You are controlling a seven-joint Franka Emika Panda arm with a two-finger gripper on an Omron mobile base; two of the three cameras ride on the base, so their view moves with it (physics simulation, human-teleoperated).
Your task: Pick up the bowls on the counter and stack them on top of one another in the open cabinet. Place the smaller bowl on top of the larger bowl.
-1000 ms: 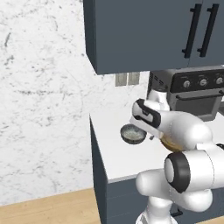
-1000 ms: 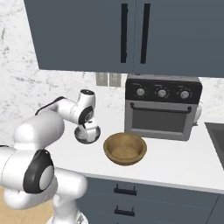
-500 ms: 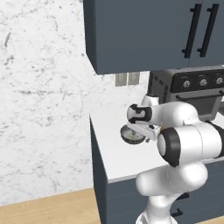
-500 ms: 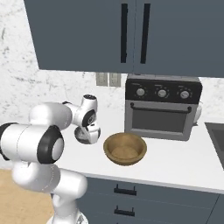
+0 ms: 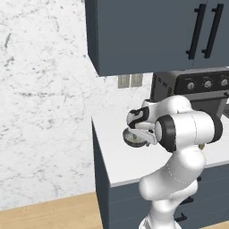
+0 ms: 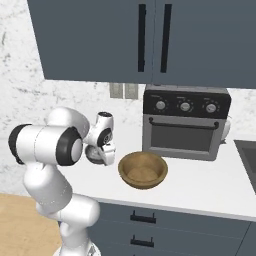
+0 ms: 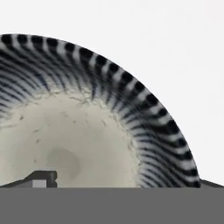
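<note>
Counter (image 5: 117, 152) bearing small bowl (image 5: 134, 137) | gripper (image 5: 136, 135) down astride bowl's rim, wide open, empty | bowl looking stiff, glazed, slippery; gripping its rim seems best

black toaster oven (image 6: 186, 124), wall outlets (image 6: 123, 90)

two bowls (image 6: 143, 170) (image 5: 134, 137), one toaster oven (image 6: 186, 122), two cabinet handles (image 6: 142, 38) (image 6: 165, 38)

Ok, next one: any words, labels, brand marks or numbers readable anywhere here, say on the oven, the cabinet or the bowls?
None can be read.
Toaster oven: three knobs, no legible markings around them.
Upper cabinet: plain doors, black bar handles only.
Smaller bowl: striped rim and speckles, no text.
Larger bowl: plain brown.
</note>
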